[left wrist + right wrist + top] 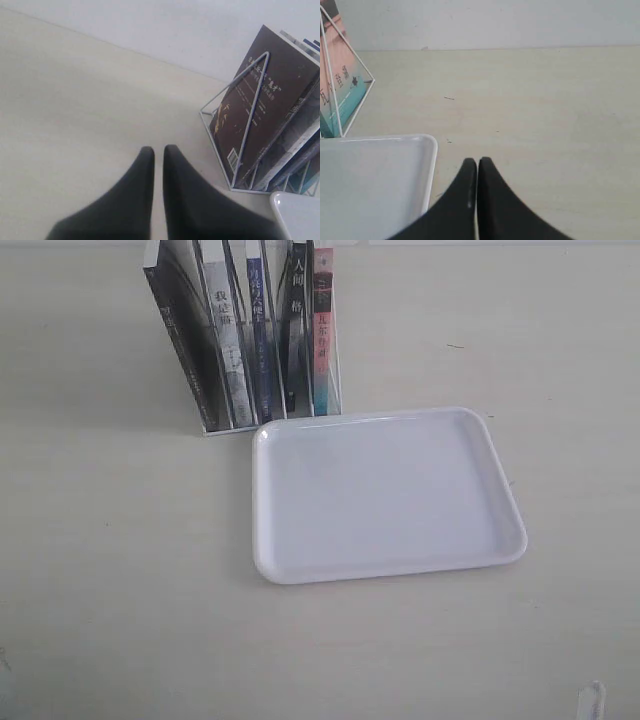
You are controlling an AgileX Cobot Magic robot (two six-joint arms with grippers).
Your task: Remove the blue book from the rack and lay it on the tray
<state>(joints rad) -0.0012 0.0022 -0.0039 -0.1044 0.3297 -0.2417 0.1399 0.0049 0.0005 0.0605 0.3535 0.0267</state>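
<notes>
The blue book (pixel 260 350) stands upright in the rack (pixel 228 426), in a middle slot, its narrow dark blue spine with white characters facing the tray (pixel 390 570). The white tray lies flat, with nothing on it, just in front of the rack. In the left wrist view my left gripper (pixel 159 150) hovers over bare table, shut with only a thin slit between its fingers, the rack (pixel 250 115) off to one side. My right gripper (pixel 477 162) is shut on nothing beside the tray's rim (pixel 432 150). Neither gripper shows clearly in the exterior view.
Other books share the rack: black-spined ones (pixel 185 350) at its left and a pink-red-spined one (pixel 322 330) at its right end. A dark brown cover (pixel 265 100) faces the left wrist camera. Pale table surrounds the tray.
</notes>
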